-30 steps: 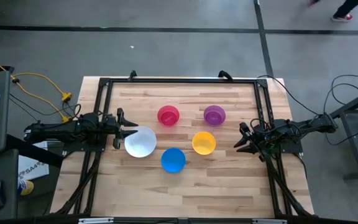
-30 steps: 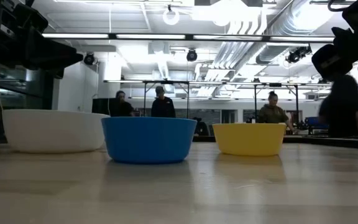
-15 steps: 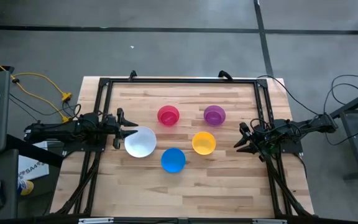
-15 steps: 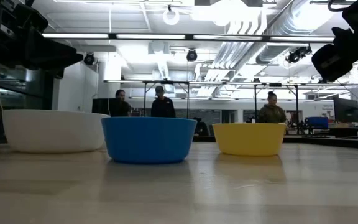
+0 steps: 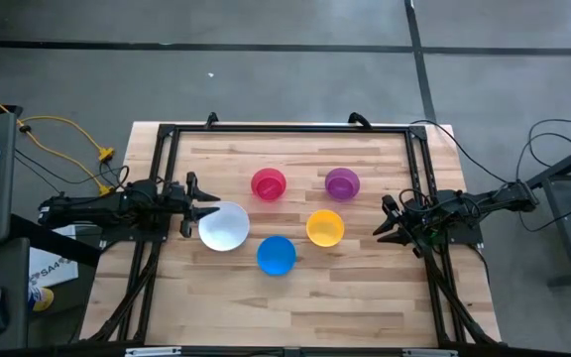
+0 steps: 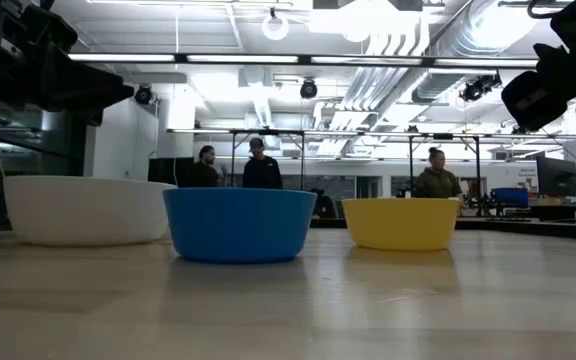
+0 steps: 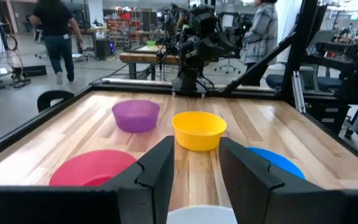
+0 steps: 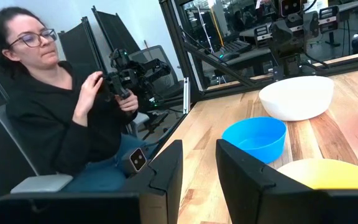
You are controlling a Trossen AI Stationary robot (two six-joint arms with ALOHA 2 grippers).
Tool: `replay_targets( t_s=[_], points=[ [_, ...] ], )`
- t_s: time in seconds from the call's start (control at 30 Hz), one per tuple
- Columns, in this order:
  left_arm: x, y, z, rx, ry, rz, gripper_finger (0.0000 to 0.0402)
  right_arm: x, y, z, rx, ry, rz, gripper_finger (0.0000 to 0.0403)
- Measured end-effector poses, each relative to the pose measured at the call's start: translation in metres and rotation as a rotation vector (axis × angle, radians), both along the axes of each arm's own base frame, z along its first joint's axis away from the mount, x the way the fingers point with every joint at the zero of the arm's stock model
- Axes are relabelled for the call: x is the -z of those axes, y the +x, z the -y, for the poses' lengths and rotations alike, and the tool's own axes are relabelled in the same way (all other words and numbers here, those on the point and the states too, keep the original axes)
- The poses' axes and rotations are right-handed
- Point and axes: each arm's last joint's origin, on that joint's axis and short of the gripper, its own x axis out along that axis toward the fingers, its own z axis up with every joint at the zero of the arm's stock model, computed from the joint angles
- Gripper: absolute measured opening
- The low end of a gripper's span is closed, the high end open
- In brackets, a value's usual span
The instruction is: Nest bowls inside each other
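Five bowls stand apart, each on its base on the wooden table: white (image 5: 224, 226), pink (image 5: 269, 184), purple (image 5: 342, 183), yellow (image 5: 325, 228) and blue (image 5: 277, 255). My left gripper (image 5: 204, 206) hangs level at the table's left side, open and holding nothing, right by the white bowl's left rim (image 7: 201, 214). My right gripper (image 5: 384, 220) hangs level at the right side, open with nothing between its fingers, a short way from the yellow bowl (image 8: 325, 174). The low view shows only the white (image 6: 86, 210), blue (image 6: 240, 224) and yellow (image 6: 401, 222) bowls.
A black metal frame (image 5: 285, 129) runs along the table's far, left and right edges. A seated person (image 8: 61, 106) holds a controller beyond the table's near edge. Bare wood (image 5: 295, 307) lies between the bowls and the near edge.
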Motion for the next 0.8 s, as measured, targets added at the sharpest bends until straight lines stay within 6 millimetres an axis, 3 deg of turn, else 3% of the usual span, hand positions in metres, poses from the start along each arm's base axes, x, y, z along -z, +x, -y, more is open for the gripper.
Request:
replay_targets(
  t_s=[0.57,0.8],
  points=[
    [-0.023,-0.001,-0.002,-0.056,0.045,-0.007,0.0127,0.0,0.0,0.0,0.001,0.0,0.0,0.0091],
    [-0.045,0.021,-0.005,-0.149,0.052,-0.148,0.0127,0.0,0.0,0.0,0.0,0.0,0.0,0.0091]
  ],
)
